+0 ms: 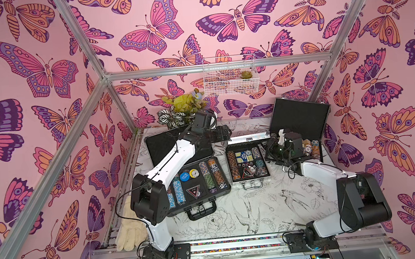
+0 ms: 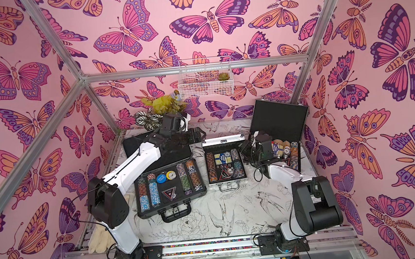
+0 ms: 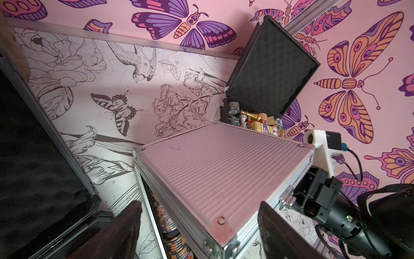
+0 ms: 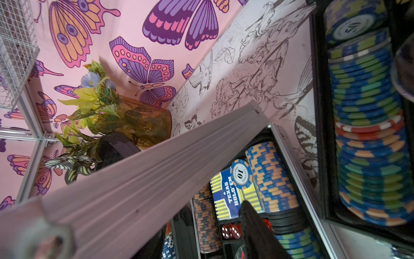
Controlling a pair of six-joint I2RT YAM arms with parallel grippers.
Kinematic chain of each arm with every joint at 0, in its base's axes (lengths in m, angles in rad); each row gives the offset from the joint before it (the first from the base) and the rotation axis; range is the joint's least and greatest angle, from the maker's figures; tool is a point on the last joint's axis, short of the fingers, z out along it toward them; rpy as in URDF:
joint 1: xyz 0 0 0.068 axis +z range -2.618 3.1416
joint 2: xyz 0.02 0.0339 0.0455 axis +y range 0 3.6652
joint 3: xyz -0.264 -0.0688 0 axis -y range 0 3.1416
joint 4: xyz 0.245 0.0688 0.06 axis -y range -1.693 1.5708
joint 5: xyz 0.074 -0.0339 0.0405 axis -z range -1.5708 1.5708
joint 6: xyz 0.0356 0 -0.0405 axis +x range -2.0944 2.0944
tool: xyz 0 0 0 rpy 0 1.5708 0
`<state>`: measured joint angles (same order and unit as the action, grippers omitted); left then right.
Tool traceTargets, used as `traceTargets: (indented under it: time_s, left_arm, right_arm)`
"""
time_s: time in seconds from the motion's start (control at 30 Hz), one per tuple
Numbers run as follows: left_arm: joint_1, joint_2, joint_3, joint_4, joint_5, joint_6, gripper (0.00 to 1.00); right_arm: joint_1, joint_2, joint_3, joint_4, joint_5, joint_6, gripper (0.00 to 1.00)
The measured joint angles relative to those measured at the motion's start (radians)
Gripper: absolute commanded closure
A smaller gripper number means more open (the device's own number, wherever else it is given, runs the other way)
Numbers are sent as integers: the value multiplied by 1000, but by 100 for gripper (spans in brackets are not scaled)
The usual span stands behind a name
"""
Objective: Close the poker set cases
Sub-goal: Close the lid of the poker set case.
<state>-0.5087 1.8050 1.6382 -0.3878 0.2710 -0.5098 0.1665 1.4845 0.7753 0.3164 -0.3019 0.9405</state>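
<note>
The left gripper [image 3: 199, 208] is hanging spread wide behind the ribbed lid [image 3: 224, 168] of the small silver case [image 1: 249, 181], fingers [image 3: 127, 224] either side of a lid corner, not pinching it. The right gripper [image 1: 270, 147] is reaching to that lid's side edge; whether it is clenching I cannot tell. All 3 cases are lying open: silver at frame centre, large dark case [image 1: 157, 146] lower left, black case [image 1: 299, 120] upper right. Seemingly the silver lid is being closed first; next it needs pushing forward and down until flush
</note>
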Motion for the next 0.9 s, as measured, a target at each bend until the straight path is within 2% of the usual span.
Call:
traceTargets:
  time_s: [0.9]
  left_arm:
    - [-41,0,0,-11,-51,16,18]
  right_arm:
    - [-8,-112,-194,-116,-32,-119,44]
